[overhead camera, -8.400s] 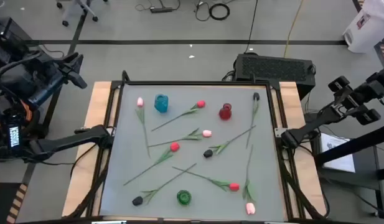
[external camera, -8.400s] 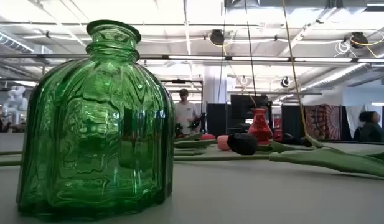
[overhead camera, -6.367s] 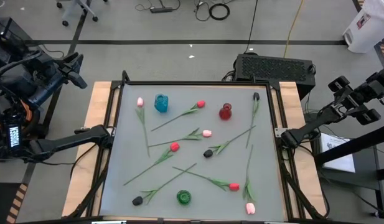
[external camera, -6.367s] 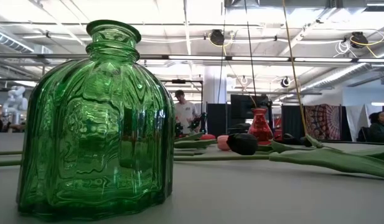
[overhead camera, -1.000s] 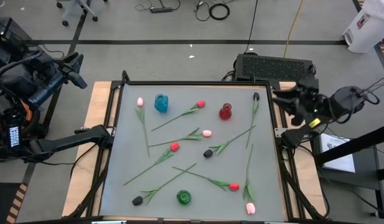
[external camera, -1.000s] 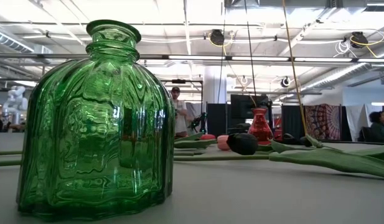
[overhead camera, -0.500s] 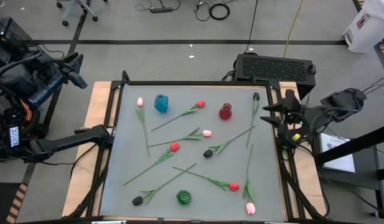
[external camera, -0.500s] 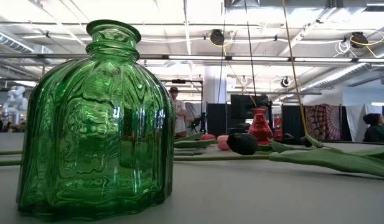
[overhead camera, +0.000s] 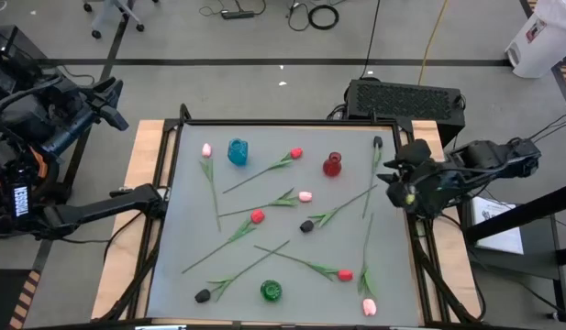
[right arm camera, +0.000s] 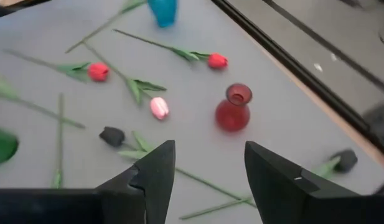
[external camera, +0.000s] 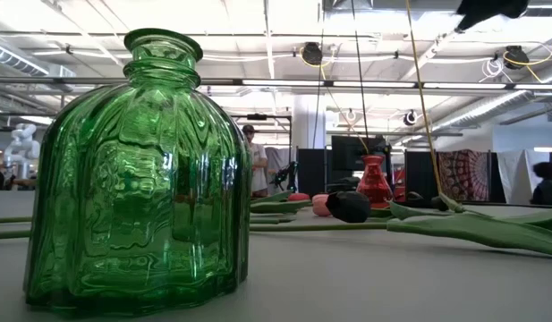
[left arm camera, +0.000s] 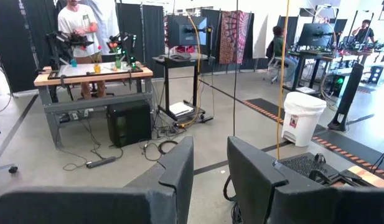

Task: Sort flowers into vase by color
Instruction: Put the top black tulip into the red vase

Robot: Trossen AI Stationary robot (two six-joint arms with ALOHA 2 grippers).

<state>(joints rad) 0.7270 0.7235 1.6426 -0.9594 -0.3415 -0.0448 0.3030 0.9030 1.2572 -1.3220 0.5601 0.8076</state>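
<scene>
Several tulips with green stems lie flat on the grey table (overhead camera: 182, 229), among them a red one (overhead camera: 295, 154), a pink one (overhead camera: 305, 196) and a black one (overhead camera: 306, 225). A blue vase (overhead camera: 238, 151), a red vase (overhead camera: 332, 165) and a green vase (overhead camera: 271, 291) stand upright on it. My right gripper (overhead camera: 393, 181) hangs open above the table's right edge, tipped down toward the red vase (right arm camera: 233, 110), with nothing between its fingers (right arm camera: 155, 171). My left gripper (left arm camera: 210, 165) waits open and level, off the table's far left corner.
A black tulip (overhead camera: 378, 142) lies along the right edge, close below my right gripper. A dark box (overhead camera: 406, 99) sits on the floor behind the table. A wooden border (overhead camera: 138, 202) frames the mat. In the low view the green vase (external camera: 137, 179) fills the near left.
My right gripper has swung in from beyond the table's right side to above its right edge, sinking a little and tipping from nearly level to pointing down at the table. Its fingers have stayed apart. No flower or vase has moved.
</scene>
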